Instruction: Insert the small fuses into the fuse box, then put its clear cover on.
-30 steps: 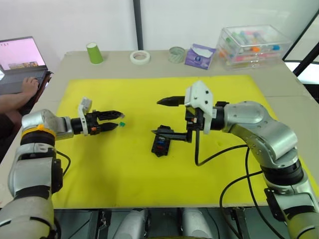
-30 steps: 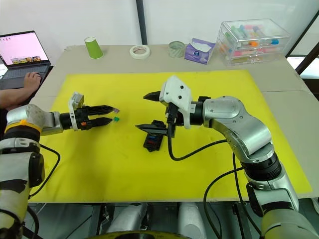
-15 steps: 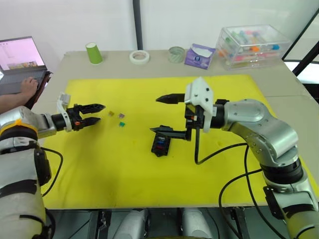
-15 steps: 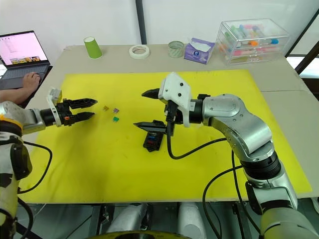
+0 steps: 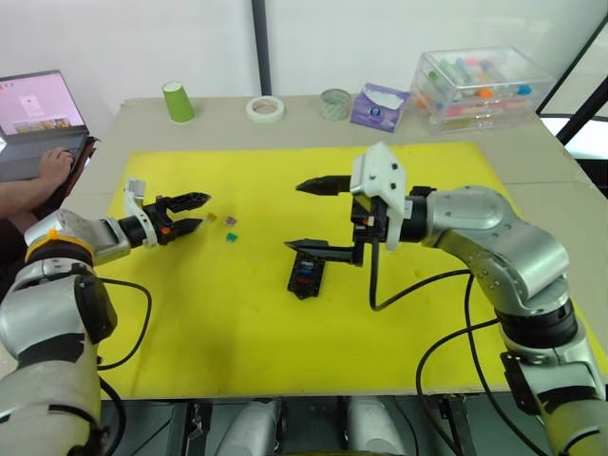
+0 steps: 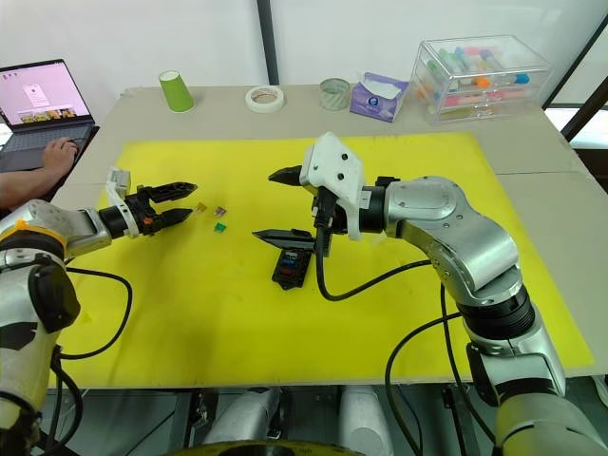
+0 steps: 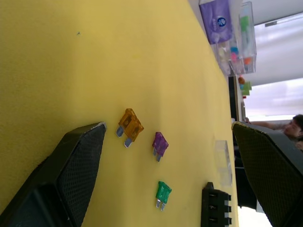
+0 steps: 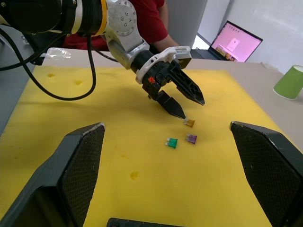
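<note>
Lying flat on the table, the yellow mat [image 5: 237, 313] serves as the landmark for all positions below.

Off the mat's left edge: a laptop [image 5: 38, 119] with a person's hand [image 5: 55, 163] on its keyboard.

Left part of the mat: left gripper [image 5: 193, 212] low over the surface, fingers parted and holding nothing, tips pointing toward the mat's centre. Just beyond its tips, three small fuses lie loose on the mat: an orange fuse [image 7: 129, 126] nearest the fingertips, a purple fuse [image 7: 160, 144] just beside it, a green fuse [image 7: 163, 193] slightly nearer the mat's front edge. All three apart from each other and untouched by the gripper.

Centre of the mat: fuse box [image 5: 306, 274], black, lying flat, with red and blue fuses seated in its top face. A small clear cover [image 7: 222, 161] rests on the mat near the box, on its far side in the left wrist view.

Over the mat's centre-right: right gripper [image 5: 319, 216] hovering above the fuse box, fingers spread wide, empty; lower finger just over the box's far end, contact not discernible.

Behind the mat's far edge, left to right: green paper cup [image 5: 178, 101], tape roll [image 5: 266, 108], a second tape roll [image 5: 335, 104], purple tissue pack [image 5: 379, 105], clear storage case [image 5: 483, 87] with colourful contents.
</note>
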{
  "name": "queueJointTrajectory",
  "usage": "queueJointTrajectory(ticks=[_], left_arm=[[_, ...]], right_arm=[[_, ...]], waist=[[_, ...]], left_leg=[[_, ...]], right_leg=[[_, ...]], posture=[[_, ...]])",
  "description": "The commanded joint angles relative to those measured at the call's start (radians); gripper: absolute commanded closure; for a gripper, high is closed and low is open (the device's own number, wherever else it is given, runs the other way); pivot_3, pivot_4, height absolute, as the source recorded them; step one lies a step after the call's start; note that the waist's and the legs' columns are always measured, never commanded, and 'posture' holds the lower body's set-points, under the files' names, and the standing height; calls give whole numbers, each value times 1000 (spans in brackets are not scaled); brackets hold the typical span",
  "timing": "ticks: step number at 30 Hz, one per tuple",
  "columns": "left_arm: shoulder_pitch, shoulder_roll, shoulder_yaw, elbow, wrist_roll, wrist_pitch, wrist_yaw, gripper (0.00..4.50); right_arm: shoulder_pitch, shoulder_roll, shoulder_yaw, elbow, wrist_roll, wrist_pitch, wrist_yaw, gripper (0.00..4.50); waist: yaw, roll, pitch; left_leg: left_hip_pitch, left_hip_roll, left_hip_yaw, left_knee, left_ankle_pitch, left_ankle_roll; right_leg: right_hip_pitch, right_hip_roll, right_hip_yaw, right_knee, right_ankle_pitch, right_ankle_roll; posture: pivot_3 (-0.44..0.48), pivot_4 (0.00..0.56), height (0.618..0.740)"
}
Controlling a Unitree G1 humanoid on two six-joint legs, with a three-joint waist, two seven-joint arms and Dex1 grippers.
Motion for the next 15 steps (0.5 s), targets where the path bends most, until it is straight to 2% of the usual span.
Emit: queueJointTrajectory(ticks=[1,15], left_arm=[[-13,-7,13,1,14,-5,5,0],[-30,-50,24,6,38,-25,10,0]], right_arm=[[-22,10,-31,-25,13,-3,-8,27],[-32,24,-29,-24,21,5,-19,27]], waist=[[1,0,0],[14,0,0]], left_leg=[[0,0,0,0,0,0],[0,-1,0,1,0,0]], right_leg=[[0,0,0,0,0,0],[1,0,0,0,0,0]], posture=[[0,150,740],[0,150,740]])
